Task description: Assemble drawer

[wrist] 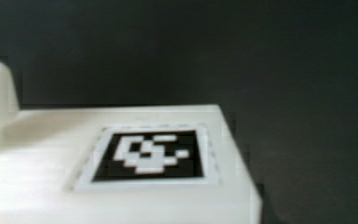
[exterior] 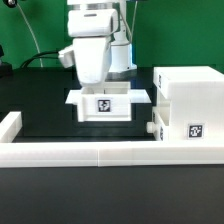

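A small white open-top tray (exterior: 106, 103) with a square tag on its front is held in my gripper over the black table at the centre of the exterior view. My gripper (exterior: 98, 86) hangs straight over it, with the fingers hidden behind the hand and the tray's walls. The tall white box shell (exterior: 188, 100) stands at the exterior view's right, with a tag low on its front. The wrist view is blurred and filled at its lower left by a white tagged surface of the tray (wrist: 149, 155). My fingertips do not show there. A second tray is not plainly in view.
The long low white wall (exterior: 90, 152) runs along the near edge of the table and turns back at the exterior view's left (exterior: 10, 125). A small white part (exterior: 152, 129) sits against the shell's near left corner.
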`<state>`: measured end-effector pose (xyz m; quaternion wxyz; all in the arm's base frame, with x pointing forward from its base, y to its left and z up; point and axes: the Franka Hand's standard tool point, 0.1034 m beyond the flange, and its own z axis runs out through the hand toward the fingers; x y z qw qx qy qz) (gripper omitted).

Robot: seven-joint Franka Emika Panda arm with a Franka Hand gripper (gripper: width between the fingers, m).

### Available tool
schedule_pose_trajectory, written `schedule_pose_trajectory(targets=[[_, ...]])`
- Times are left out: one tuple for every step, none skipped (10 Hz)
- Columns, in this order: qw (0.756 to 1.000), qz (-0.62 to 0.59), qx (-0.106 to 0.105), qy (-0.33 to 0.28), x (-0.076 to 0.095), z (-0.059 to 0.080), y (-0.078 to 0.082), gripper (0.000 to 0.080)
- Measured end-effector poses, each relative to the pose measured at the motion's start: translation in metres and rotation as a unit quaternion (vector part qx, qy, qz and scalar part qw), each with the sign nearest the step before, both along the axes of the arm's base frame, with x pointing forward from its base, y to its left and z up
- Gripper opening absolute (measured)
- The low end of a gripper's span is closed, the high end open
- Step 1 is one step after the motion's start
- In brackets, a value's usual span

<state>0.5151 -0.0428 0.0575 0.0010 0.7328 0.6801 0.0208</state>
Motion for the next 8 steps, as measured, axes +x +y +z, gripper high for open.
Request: schedule_pose_trajectory(targets=[[1.000,0.013,-0.003,0.005,0.005,0.001,0.007,0.0042],[1.000,0.015,-0.003,0.014,0.009,0.000,0.013,0.0042],[1.000,0.018,-0.002,0.018,0.015,-0.003,0.019,0.0042],[1.000,0.016,-0.001,0.017,0.020,-0.004,0.024,0.0042],[1.000,0.016,-0.001,0.018,0.019,-0.005,0.023,0.0042],[1.000,0.015,-0.001,0.018,0.019,-0.005,0.022,0.0042],[1.000,0.015,-0.001,0.018,0.019,-0.005,0.022,0.0042],[1.000,0.016,-0.001,0.018,0.019,-0.005,0.022,0.0042]])
